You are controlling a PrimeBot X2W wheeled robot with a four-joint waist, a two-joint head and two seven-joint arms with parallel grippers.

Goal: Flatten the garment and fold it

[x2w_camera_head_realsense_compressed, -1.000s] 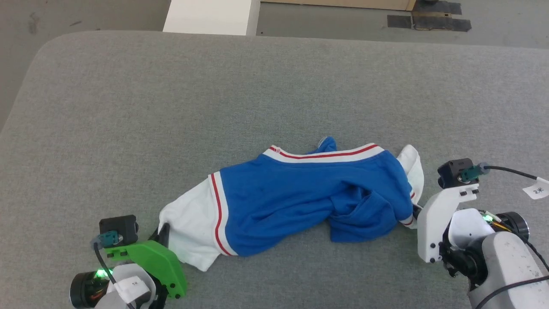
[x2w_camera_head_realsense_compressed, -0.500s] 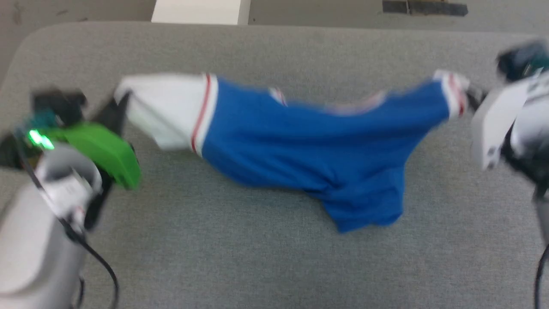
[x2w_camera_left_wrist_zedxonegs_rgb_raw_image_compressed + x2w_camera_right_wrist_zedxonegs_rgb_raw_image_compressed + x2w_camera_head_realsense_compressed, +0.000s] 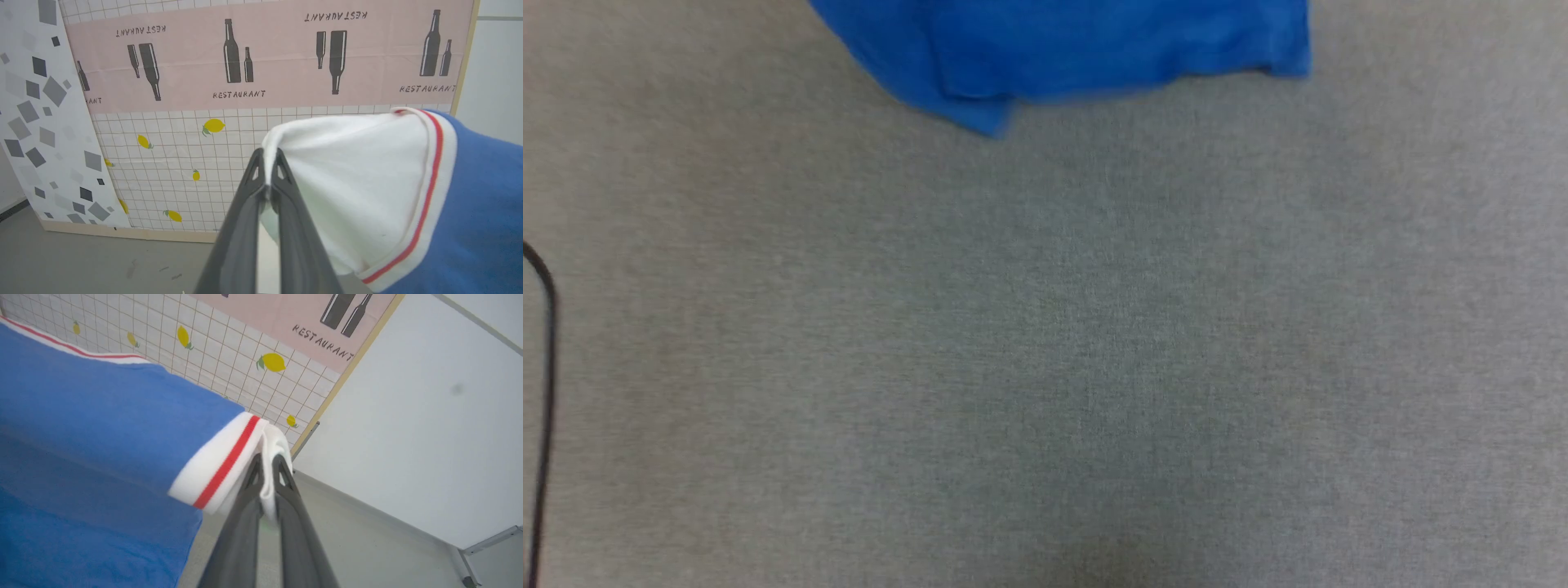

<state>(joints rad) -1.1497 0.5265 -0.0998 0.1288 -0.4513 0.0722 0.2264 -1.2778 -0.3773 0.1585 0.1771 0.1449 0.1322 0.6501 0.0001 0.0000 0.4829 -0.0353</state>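
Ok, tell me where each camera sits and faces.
Head view: on the head, facing down at the grey table; garment at top, cable at left.
Left wrist view: on that wrist, facing a printed wall; left end effector shut on the garment.
Right wrist view: likewise; right end effector shut on the garment.
Wrist views share garment and wall.

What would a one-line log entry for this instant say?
phase: flattening, not yet folded | left end effector: shut on garment sleeve | right end effector: shut on white trim | garment over grey table
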